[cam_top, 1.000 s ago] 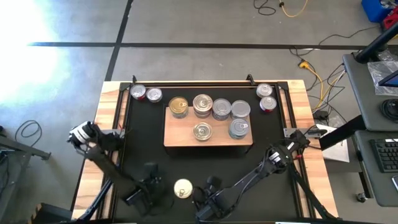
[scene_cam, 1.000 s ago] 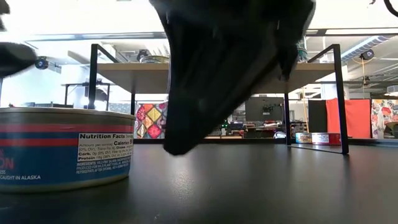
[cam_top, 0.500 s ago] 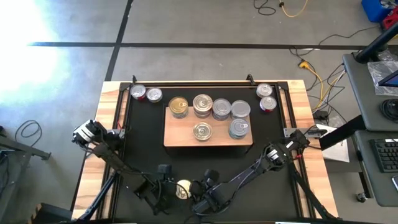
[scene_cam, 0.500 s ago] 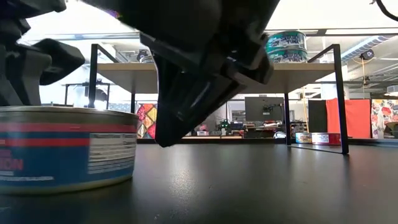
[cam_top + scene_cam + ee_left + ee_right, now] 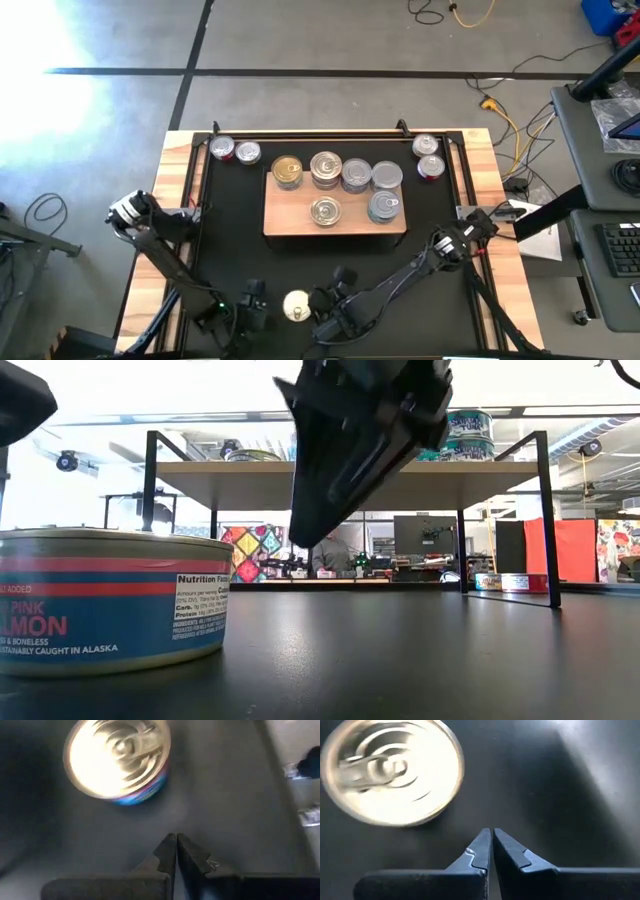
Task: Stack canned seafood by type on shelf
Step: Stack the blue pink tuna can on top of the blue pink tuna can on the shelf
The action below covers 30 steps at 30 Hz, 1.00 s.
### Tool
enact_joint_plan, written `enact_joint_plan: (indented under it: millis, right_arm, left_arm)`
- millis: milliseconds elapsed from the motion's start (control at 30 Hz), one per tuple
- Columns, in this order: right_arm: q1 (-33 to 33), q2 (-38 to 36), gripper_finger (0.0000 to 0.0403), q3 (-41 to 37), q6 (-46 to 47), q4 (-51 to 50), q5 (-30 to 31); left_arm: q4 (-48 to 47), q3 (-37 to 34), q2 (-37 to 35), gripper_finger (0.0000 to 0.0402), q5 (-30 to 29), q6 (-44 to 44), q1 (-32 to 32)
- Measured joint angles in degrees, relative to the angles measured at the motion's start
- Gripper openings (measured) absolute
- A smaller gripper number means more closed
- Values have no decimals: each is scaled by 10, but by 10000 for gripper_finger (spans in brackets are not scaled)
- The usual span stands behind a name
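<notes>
A blue-and-red labelled salmon tin (image 5: 295,305) (image 5: 110,600) stands upright on the black mat (image 5: 230,240) near the table's front edge. My left gripper (image 5: 250,303) (image 5: 175,842) is shut just left of it, and my right gripper (image 5: 325,300) (image 5: 491,837) is shut just right of it. Both hover above the mat, apart from the tin. The light-wood shelf (image 5: 290,222) stands mid-table on black legs. It bears several tins, among them one with a gold lid (image 5: 287,172).
Two tins (image 5: 235,151) stand on the mat at the far left and two more (image 5: 427,157) at the far right. A black rail (image 5: 320,133) runs along the far edge. Bare mat lies between the shelf and the front tin.
My left gripper went right up to the front tin, then drew back toward the left and rose. The tin turned a little about its upright axis and slid slightly right, so more of its label faces the low camera. My right gripper has risen. Both stayed shut.
</notes>
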Motion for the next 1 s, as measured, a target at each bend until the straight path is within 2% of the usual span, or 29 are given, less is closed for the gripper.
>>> enact_joint_plan:
  millis: [167,333,467,600,800,900,1000]
  right_arm:
    - [19,6,12,0,0,56,-29]
    - [22,34,12,-2,-14,105,-55]
    - [17,34,12,-2,-9,116,-58]
    - [10,34,12,-2,-14,114,-58]
    - [9,34,12,-2,-14,114,-60]
    - [10,34,12,-2,-14,115,-60]
    - [10,34,12,-2,-14,116,-61]
  left_arm:
    - [-25,-20,-1,0,-36,-14,1]
    - [-17,-37,11,4,-32,-7,36]
    - [-7,-44,14,36,-6,20,61]
    - [-2,-43,14,100,5,38,71]
    - [-2,-43,13,226,48,35,68]
    - [12,-44,13,289,45,39,67]
    - [76,-56,13,341,12,50,58]
